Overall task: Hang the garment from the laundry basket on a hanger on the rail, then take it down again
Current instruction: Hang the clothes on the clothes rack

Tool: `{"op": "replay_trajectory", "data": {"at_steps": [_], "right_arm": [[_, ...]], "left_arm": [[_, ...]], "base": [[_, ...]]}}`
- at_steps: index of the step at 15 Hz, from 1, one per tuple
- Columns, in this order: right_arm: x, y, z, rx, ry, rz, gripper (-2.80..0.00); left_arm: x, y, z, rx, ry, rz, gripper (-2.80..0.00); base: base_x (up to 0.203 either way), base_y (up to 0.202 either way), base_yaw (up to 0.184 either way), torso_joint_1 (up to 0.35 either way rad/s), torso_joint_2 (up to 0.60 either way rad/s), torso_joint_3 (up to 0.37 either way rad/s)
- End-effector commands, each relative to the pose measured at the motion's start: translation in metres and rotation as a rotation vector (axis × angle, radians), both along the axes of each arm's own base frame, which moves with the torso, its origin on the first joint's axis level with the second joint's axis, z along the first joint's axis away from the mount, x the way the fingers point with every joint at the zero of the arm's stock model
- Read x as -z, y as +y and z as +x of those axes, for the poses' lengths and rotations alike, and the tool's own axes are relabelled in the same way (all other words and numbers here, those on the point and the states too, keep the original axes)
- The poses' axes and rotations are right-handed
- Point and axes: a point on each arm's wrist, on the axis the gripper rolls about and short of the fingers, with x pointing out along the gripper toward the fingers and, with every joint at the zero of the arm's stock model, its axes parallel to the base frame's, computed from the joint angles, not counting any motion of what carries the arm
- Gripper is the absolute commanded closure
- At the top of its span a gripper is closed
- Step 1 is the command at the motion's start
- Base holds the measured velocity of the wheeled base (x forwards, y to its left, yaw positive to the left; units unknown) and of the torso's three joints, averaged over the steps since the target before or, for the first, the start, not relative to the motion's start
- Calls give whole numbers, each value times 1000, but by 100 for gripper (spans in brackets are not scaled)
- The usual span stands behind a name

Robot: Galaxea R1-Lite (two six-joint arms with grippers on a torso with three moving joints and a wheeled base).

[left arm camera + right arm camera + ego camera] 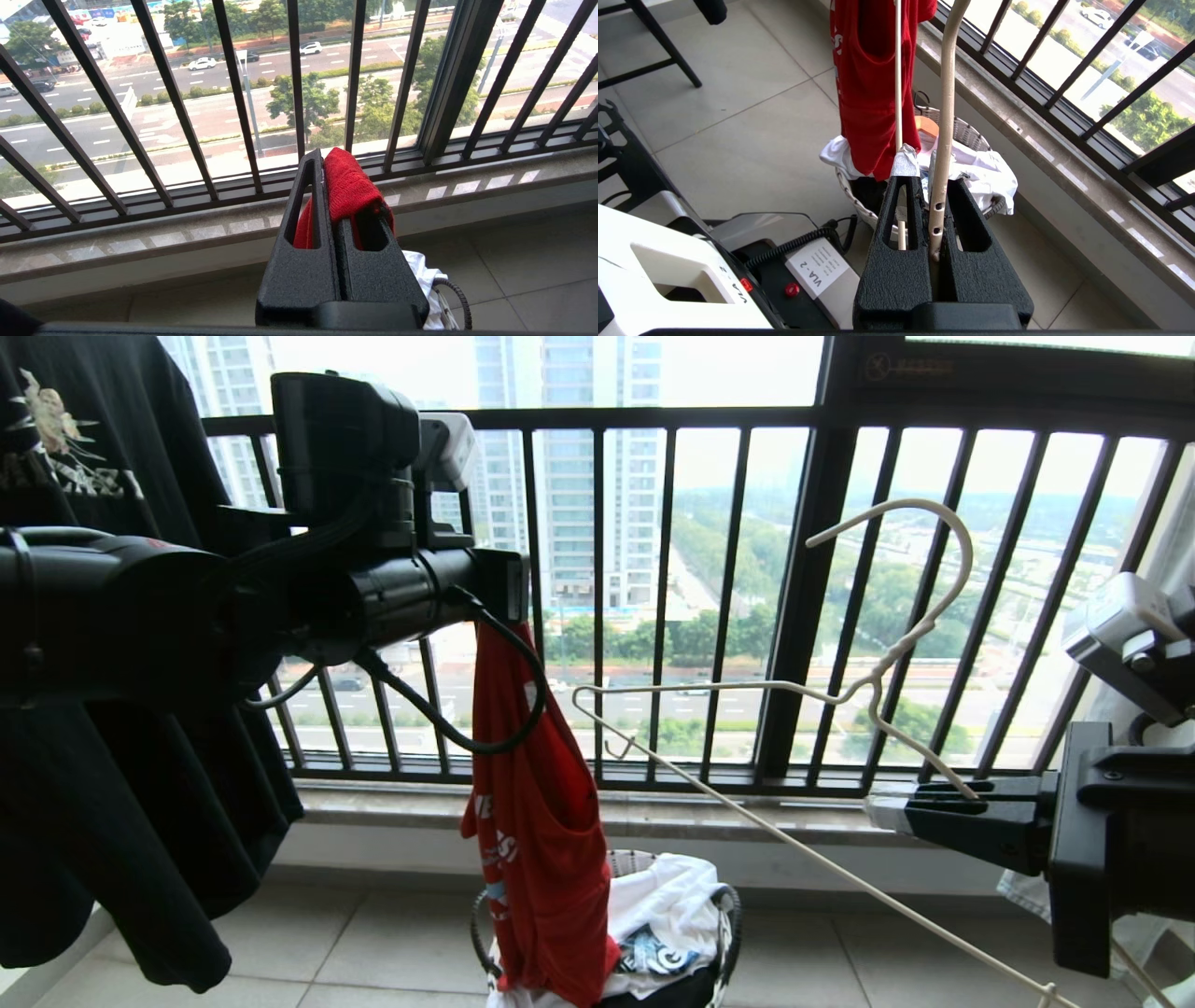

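Left gripper (509, 588) raised at window height, jaws clamped together on a bunched fold of the garment (537, 821) — red cloth pinched between the black fingers (308, 219) and bulging over their tips in the left wrist view. Hung straight down from that grip, the red T-shirt, white lettering partly showing, its lower end reaching into the laundry basket (724, 919) directly below. Also in the basket: white clothes (667, 905), heaped against the hanging shirt.

Off to the far side of that gripper, across the dark window railing (672, 597), right gripper (887, 807) held lower and level, shut on the hanger (878, 681) near the base of its neck. Pointed up from those jaws, the slim hook; stretched back toward the left gripper, the whitish wire shoulder, its tip just beside the shirt but apart from it. Behind the left arm, a black printed T-shirt (112, 784) hanging — well clear of the red one.
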Motion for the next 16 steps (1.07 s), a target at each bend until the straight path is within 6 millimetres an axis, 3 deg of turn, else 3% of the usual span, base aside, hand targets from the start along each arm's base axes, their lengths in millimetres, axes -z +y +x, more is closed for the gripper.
{"op": "replay_trajectory", "data": {"at_steps": [1, 16], "right_arm": [[0, 1, -3, -31, 3, 5, 0], [6, 12, 8, -40, 67, 22, 0]], "left_arm": [[6, -2, 9, -11, 13, 3, 0], [9, -30, -28, 119, 29, 18, 0]], "base": [[0, 0, 0, 0, 0, 0], [0, 0, 0, 0, 0, 0]]}}
